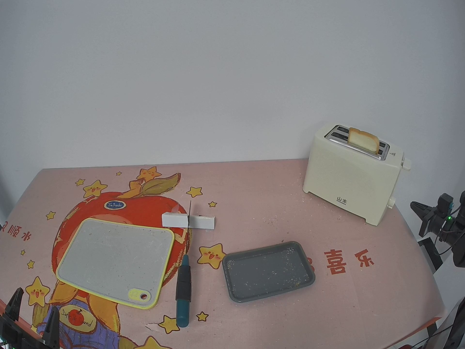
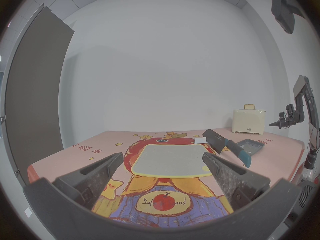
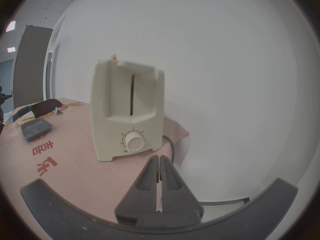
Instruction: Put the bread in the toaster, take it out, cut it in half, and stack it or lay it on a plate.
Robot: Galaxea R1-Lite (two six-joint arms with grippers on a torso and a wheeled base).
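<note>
A cream toaster (image 1: 353, 175) stands at the table's back right, with a browned bread slice (image 1: 363, 140) sticking up from its front slot. My right gripper (image 3: 158, 160) is shut and empty, level with the toaster's lever end (image 3: 128, 110) and a short way off it, beyond the table's right edge (image 1: 428, 215). The lever (image 3: 136, 67) sits at the top of its slot. My left gripper (image 2: 162, 155) is open and empty at the table's near left corner (image 1: 31, 316), facing the grey cutting board (image 2: 170, 159).
The cutting board (image 1: 116, 260) lies front left. A teal-handled knife (image 1: 183, 289) rests on edge beside it, its blade in a white holder (image 1: 188, 220). A grey tray plate (image 1: 268, 271) with crumbs sits front centre. A wall stands behind the table.
</note>
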